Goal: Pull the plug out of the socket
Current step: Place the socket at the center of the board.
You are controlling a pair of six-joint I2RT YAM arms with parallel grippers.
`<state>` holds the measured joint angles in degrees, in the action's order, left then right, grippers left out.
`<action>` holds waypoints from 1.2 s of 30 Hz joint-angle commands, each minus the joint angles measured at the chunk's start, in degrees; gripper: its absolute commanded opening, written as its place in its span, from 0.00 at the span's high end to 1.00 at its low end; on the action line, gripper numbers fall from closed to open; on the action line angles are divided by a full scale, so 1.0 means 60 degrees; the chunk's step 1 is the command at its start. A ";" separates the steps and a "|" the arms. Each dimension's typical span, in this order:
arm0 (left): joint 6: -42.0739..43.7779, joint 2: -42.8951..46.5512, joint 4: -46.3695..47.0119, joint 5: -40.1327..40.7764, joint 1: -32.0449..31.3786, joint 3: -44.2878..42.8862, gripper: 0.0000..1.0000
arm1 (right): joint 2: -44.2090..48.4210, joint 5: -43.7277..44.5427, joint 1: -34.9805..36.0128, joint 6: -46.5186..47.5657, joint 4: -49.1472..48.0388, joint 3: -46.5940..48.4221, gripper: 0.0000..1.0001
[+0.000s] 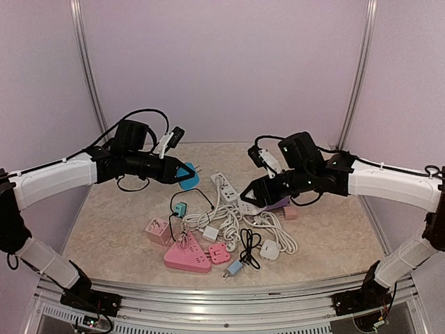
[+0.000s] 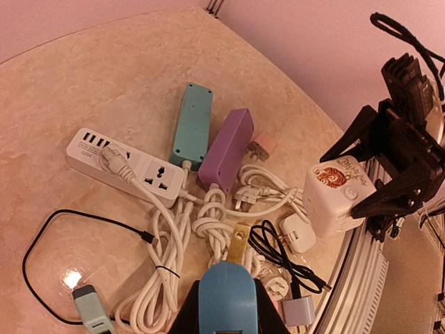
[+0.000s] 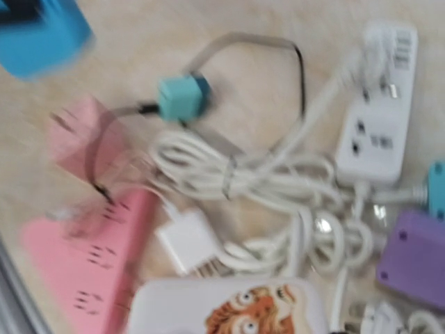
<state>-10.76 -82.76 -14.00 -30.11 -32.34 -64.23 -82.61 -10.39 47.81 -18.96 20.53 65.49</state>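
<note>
I see left jaws clamped on blue plug (image 2: 226, 296), left wrist view reveals right jaws gripping tiger-print socket cube (image 2: 337, 198).

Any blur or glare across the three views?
Right wrist: motion blur all over, cube and pink strip smeared. Left wrist: sharp, one glare spot on the table, blue plug crowds the bottom edge. Top external: sharp, evenly lit, soft shadows.
</note>
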 commanded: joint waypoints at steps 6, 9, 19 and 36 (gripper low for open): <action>-0.0499 -0.1501 0.0314 0.0905 0.0086 -0.0500 1.00 | -0.1089 0.0362 -0.0058 -0.1197 -0.1607 -0.1051 1.00; -0.0423 -0.1902 0.0293 0.0894 0.0087 -0.0604 1.00 | -0.1299 0.0575 -0.0053 -0.1317 -0.1775 -0.1265 0.91; -0.0483 -0.2829 0.0467 0.0667 0.0202 -0.1047 1.00 | -0.1615 0.1344 -0.0036 -0.1131 -0.1570 -0.1372 0.42; -0.0960 -0.3969 0.1077 0.0448 0.0589 -0.1420 0.97 | 0.0101 0.3187 -0.0051 -0.1210 -0.1752 -0.1779 0.18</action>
<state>-15.31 -104.47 -9.45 -26.72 -29.85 -70.94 -85.32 4.45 47.81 -25.80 10.87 56.18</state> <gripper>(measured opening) 0.158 0.820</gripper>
